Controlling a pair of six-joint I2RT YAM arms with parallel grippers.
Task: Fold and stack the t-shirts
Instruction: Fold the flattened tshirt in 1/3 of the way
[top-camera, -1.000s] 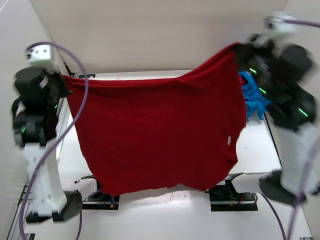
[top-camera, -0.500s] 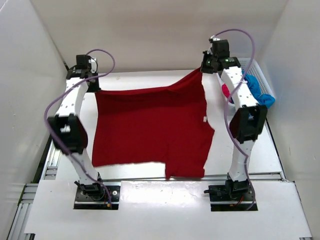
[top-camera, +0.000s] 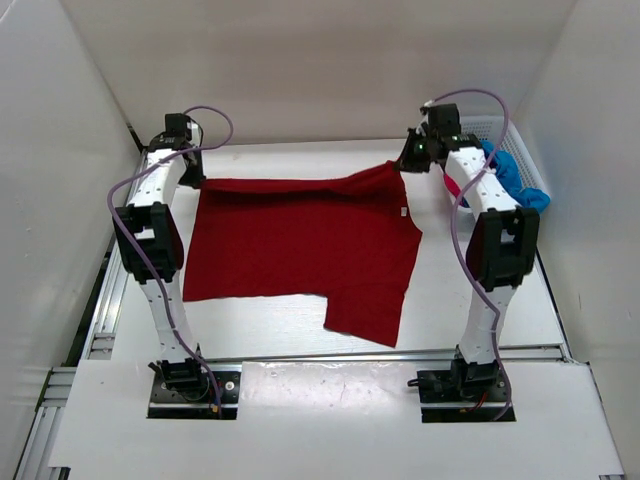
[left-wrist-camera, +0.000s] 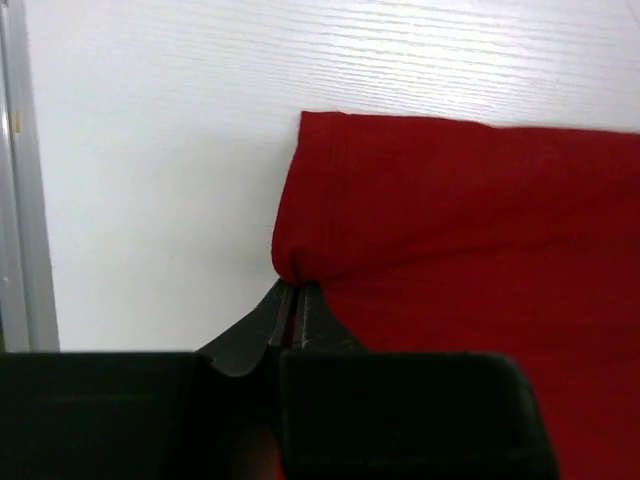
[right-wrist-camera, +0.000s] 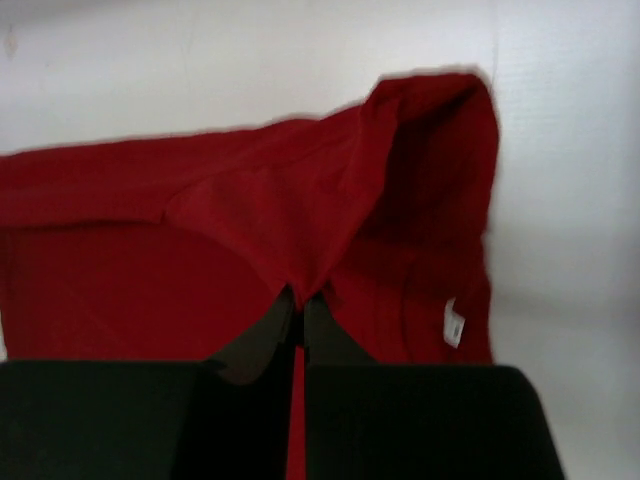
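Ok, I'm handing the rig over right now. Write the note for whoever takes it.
The left gripper is shut on the far left corner of the red shirt, held above the table.
The right gripper is shut on its far right corner, which looks slightly raised.
The red shirt is spread out and unfolded, with an uneven near edge.
The blue shirt is in the basket at far right, with the pink shirt next to it, partly hidden.
Done: red shirt laid out. Left: fold all three, then stack them.
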